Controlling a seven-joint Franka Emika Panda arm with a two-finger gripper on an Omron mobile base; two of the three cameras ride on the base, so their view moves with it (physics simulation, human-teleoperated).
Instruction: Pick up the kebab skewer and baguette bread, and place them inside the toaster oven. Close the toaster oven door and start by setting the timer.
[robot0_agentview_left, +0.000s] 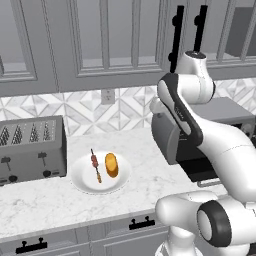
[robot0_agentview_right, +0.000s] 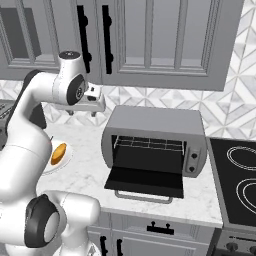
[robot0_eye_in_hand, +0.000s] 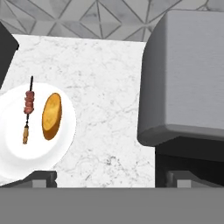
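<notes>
The pincer (robot0_agentview_right: 86, 111) hung in the air above the marble worktop (robot0_agentview_left: 45, 197), its jaws spread fully and holding nothing, touching nothing. In the hand view its dark fingertips (robot0_eye_in_hand: 41, 178) stood far apart at the bottom edge. Below and to one side, a white plate (robot0_eye_in_hand: 26, 153) lay on the worktop, carrying the kebab skewer (robot0_eye_in_hand: 28, 109) and the baguette bread (robot0_eye_in_hand: 51, 116) side by side, close but apart. The toaster oven (robot0_agentview_right: 155, 122) stood beside the plate, its toaster oven door (robot0_agentview_right: 146, 178) dropped flat open, wire rack (robot0_agentview_right: 149, 145) showing inside. A slotted toaster (robot0_agentview_left: 31, 149) sat beyond the plate.
</notes>
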